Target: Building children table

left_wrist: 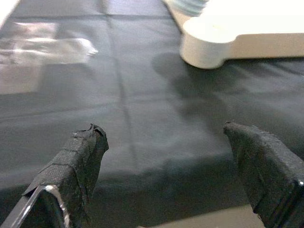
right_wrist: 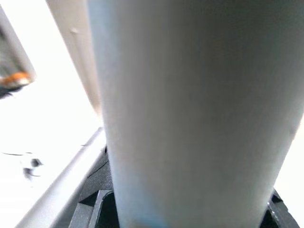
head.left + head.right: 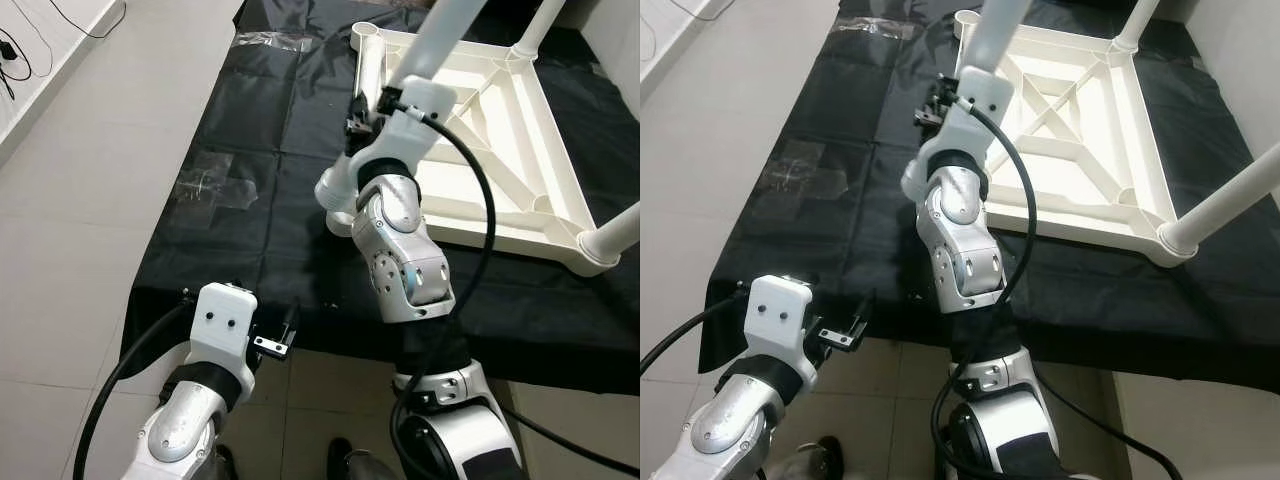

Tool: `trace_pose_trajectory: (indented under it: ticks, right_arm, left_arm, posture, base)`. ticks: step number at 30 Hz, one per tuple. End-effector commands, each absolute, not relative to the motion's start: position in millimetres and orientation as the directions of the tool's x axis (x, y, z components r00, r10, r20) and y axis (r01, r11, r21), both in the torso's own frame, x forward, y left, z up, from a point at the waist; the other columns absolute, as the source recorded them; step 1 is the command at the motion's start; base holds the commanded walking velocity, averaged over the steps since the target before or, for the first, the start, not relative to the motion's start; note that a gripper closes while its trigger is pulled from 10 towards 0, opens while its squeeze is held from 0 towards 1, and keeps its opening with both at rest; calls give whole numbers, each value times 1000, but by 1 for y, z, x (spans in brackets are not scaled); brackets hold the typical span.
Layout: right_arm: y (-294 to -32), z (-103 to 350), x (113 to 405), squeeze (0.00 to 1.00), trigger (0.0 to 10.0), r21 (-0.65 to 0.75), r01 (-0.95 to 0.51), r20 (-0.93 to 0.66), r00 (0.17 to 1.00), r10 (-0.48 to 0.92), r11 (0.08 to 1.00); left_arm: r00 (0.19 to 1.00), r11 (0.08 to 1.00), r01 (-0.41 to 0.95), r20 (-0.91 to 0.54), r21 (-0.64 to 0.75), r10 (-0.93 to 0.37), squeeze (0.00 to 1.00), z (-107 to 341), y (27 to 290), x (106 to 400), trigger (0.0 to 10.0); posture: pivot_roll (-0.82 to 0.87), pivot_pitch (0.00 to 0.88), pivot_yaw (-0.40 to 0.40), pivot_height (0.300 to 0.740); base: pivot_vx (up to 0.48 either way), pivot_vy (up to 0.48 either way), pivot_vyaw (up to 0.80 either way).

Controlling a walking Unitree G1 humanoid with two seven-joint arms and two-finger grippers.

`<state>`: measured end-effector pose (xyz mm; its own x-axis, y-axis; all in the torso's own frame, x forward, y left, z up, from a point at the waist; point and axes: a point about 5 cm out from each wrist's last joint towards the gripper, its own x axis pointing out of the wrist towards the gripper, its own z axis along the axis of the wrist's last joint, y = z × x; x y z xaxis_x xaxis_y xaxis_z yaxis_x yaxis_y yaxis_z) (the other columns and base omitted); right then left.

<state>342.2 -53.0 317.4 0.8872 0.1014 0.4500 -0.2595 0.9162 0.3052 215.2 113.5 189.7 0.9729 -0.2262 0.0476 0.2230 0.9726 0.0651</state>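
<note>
The upturned table frame (image 3: 500,130) lies on the tabletop sheet (image 3: 260,180), at its far right part. Left of the frame, a tape patch (image 3: 215,188) sits on the sheet. A leg (image 3: 612,238) stands in the frame's near right corner.

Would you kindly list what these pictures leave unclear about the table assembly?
- Right gripper: how its jaws stand around the white leg is hidden behind its own wrist in the eye views.
- Leg's upper end: cut off by the top edge.
- Right wrist view: the blurred leg blocks the table frame.
</note>
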Motion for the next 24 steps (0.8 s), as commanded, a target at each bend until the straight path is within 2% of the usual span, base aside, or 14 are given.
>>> trace_pose_trajectory:
  ticks: [1, 4, 7, 8, 10, 11, 15, 24]
  right_arm:
    - [-37, 313, 332, 0, 10000, 343, -405, 467, 857, 221, 847]
    - [-34, 309, 325, 0, 10000, 321, -565, 487, 787, 379, 760]
    - [-31, 305, 323, 0, 10000, 299, -604, 479, 765, 431, 739]
    - [-30, 294, 320, 0, 10000, 272, -645, 459, 740, 493, 714]
    - [-29, 287, 318, 0, 10000, 262, -664, 448, 726, 522, 700]
    - [-30, 282, 317, 0, 10000, 250, -676, 440, 717, 540, 693]
    - [-33, 273, 314, 0, 10000, 221, -701, 423, 695, 581, 678]
    - [-33, 267, 308, 0, 10000, 197, -736, 409, 663, 628, 648]
  left_arm:
    - [974, 973, 222, 23, 68, -224, 1000, 185, 115, 218, 10000]
    - [973, 965, 224, 32, 138, -231, 1000, 187, 116, 225, 10000]
    - [972, 960, 225, 34, 164, -234, 1000, 188, 117, 228, 10000]
    - [968, 949, 238, 32, 208, -250, 1000, 190, 116, 237, 10000]
    - [965, 939, 246, 30, 239, -260, 1000, 192, 115, 243, 10000]
    - [963, 928, 255, 21, 273, -270, 0, 193, 115, 249, 10000]
    - [962, 911, 253, 14, 326, -272, 0, 197, 115, 264, 10000]
    - [967, 907, 244, -12, 343, -255, 0, 192, 120, 269, 10000]
  posture:
    - [109, 168, -88, 740]
    - [108, 154, -85, 740]
    - [107, 147, -82, 740]
    - [110, 116, -75, 740]
    - [110, 116, -75, 740]
    - [108, 109, -70, 740]
    - [110, 100, -65, 740]
    - [111, 92, -61, 740]
  base:
    - [0, 0, 0]
    - [0, 0, 0]
    - [0, 0, 0]
    - [0, 0, 0]
    - [0, 0, 0]
    - [0, 0, 0]
    - [0, 0, 0]
    - [0, 0, 0]
